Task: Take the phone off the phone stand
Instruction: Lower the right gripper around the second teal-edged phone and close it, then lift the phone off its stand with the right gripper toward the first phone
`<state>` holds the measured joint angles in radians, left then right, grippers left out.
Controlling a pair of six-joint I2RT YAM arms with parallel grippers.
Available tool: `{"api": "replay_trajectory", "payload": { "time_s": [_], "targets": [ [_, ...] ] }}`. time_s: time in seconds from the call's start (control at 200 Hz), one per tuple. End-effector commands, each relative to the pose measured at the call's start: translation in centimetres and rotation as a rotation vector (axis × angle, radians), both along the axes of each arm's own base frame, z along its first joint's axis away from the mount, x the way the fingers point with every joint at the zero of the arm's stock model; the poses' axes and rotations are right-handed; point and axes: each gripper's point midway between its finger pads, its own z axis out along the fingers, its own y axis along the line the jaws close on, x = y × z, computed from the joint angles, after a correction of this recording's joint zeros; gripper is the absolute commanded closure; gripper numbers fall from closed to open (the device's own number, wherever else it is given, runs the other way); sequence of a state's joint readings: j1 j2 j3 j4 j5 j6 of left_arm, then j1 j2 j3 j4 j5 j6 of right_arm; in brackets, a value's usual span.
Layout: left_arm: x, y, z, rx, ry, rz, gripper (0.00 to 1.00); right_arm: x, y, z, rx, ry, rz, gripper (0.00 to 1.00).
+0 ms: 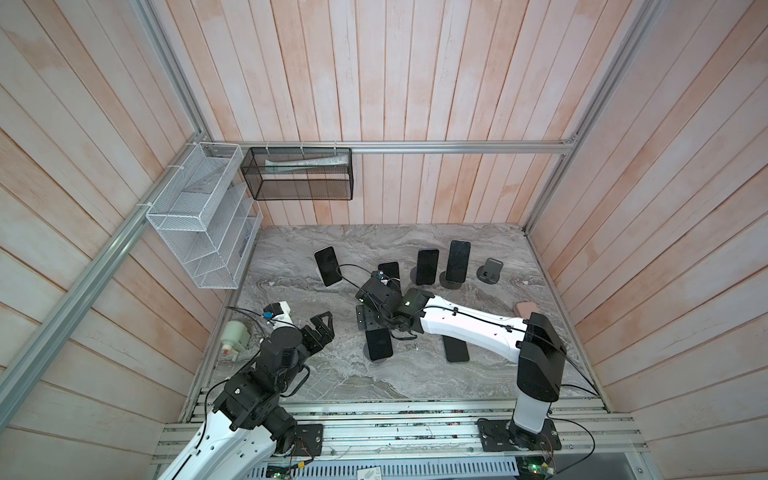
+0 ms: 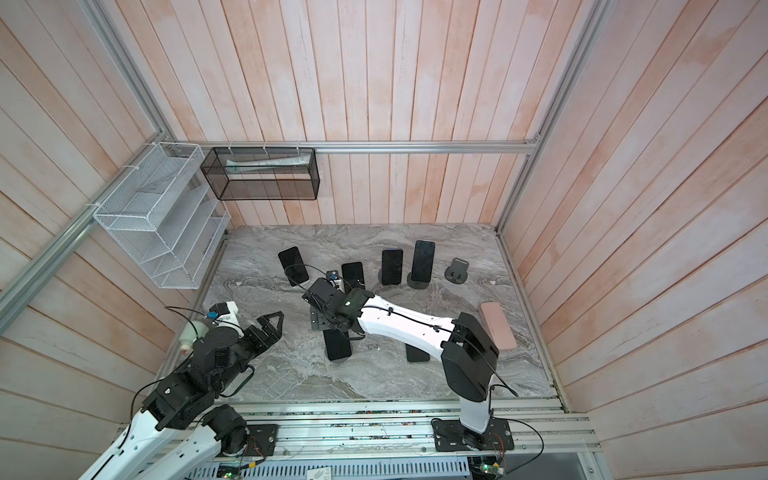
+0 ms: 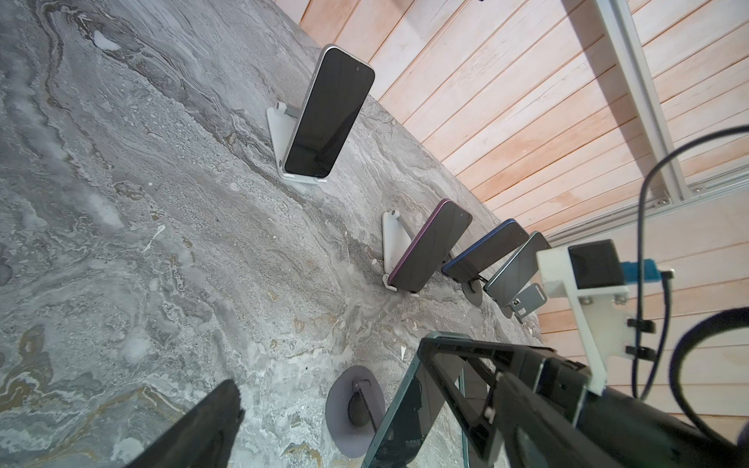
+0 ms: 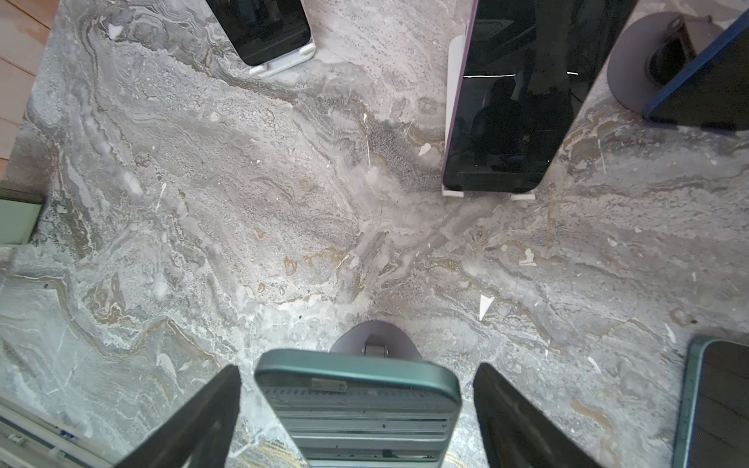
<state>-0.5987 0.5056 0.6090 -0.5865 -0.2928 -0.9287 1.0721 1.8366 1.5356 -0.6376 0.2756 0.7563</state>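
Note:
A dark green phone [image 1: 378, 345] [image 2: 337, 345] leans on a round grey phone stand [image 1: 376, 360] [image 4: 375, 338] at the front middle of the marble table. My right gripper [image 1: 379, 328] [image 4: 358, 370] is open and straddles the phone's [image 4: 356, 405] top end. A gap shows between each finger and the phone's sides. In the left wrist view the same phone [image 3: 409, 409] and stand [image 3: 352, 409] appear side-on, with a right finger over the phone. My left gripper [image 1: 322, 328] [image 2: 272, 322] is open and empty, to the left of the phone.
Behind stand several other phones on stands [image 1: 328, 266] [image 1: 388, 270] [image 1: 427, 266] [image 1: 458, 259], plus an empty stand [image 1: 490, 270]. Another phone [image 1: 455, 347] lies flat under the right arm. A pink case [image 1: 525, 308] lies at the right, a pale green object [image 1: 235, 334] at the left edge.

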Motion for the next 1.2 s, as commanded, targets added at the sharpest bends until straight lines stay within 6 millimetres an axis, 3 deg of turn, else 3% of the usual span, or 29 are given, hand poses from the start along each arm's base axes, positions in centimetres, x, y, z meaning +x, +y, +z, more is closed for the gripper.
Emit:
{"api": "replay_trajectory", "payload": {
  "time_s": [0.0, 0.615, 0.835, 1.195],
  "targets": [
    [0.2, -0.4, 0.4, -0.013, -0.010, -0.012, 0.01, -0.2, 0.2, -1.4, -0.010, 0.011, -0.011, 0.11],
    [0.3, -0.6, 0.2, -0.003, -0.002, -0.019, 0.01, 0.0, 0.7, -3.1, -0.040, 0.018, -0.025, 0.20],
    [0.2, -0.4, 0.3, 0.002, -0.004, -0.018, 0.01, -0.1, 0.8, -2.1, -0.029, -0.004, -0.016, 0.28],
    [0.3, -0.5, 0.7, 0.000, -0.014, -0.019, 0.01, -0.6, 0.1, 0.5, -0.017, -0.052, -0.002, 0.32]
  ]
}}
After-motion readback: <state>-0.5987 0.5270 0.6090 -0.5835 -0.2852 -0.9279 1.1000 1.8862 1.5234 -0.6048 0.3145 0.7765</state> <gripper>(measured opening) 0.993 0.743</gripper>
